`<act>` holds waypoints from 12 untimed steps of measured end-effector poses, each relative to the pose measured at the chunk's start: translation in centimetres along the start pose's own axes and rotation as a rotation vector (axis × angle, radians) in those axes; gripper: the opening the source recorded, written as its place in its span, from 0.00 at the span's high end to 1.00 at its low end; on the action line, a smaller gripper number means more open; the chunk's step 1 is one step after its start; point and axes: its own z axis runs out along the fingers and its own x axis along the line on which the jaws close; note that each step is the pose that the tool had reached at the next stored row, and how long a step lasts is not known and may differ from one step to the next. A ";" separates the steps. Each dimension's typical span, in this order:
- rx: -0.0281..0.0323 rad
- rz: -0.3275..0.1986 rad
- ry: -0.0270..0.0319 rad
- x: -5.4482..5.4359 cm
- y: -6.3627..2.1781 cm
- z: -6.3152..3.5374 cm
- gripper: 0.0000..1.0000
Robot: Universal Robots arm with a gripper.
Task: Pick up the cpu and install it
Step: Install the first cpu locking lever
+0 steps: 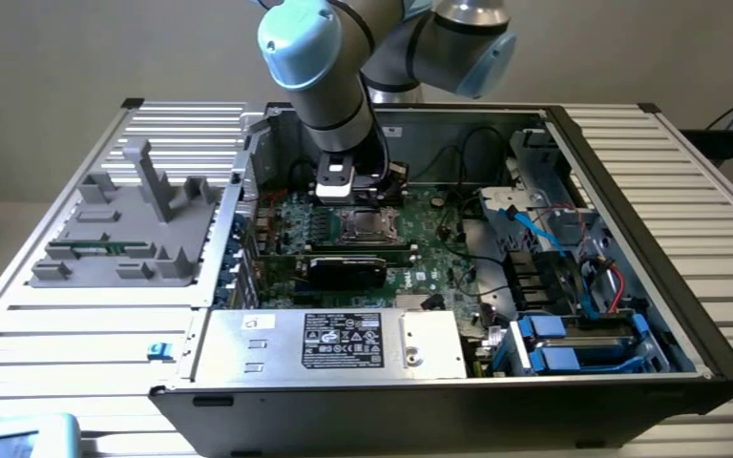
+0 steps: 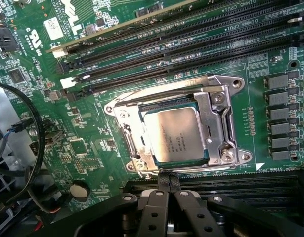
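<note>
I see the gripper [image 2: 167,181] with its two dark fingertips [image 2: 163,180] pressed together, closed on nothing. In the wrist view the tips meet right at the edge of the socket frame [image 2: 218,126], just off the nearer border of the cpu [image 2: 174,135]. The cpu is not in my grip; it lies flat inside the frame, silvery top up, with a thin green rim showing along one side. I cannot tell whether the tips touch the frame's edge or only hover at it.

In the exterior view the gripper [image 1: 356,194] sits a little above centre frame, pointing down into the open computer case [image 1: 621,153], and the cpu [image 1: 366,225] lies just below it in the picture, seated on the green motherboard [image 1: 437,250].

Working outward on my wrist view, long black memory slots [image 2: 156,52] run diagonally across the upper half beyond the socket, and more dark slots lie beside the fingers. A black cable [image 2: 35,143] loops down the left edge. In the exterior view, the power supply [image 1: 328,342] with its label fills the lower centre, blue drive caddies [image 1: 557,345] sit lower right, and a grey plastic shroud [image 1: 125,224] rests on the slatted table [image 1: 61,334] at the left.
</note>
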 end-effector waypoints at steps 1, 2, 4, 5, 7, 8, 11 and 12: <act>0.0000 0.000 0.0000 0.0 0.00 0.00 0.89; -0.0001 0.000 0.0000 0.0 0.00 0.00 0.89; 0.0000 0.000 0.0000 0.0 0.00 0.00 0.89; 0.0000 0.000 0.0001 0.0 0.00 0.00 0.89; 0.0001 0.000 0.0002 0.0 0.00 0.00 0.89; 0.0001 0.000 0.0003 0.0 0.00 0.00 0.89; 0.0002 0.000 0.0007 0.0 0.00 0.01 0.89; 0.0002 0.000 0.0011 0.0 0.00 0.01 0.89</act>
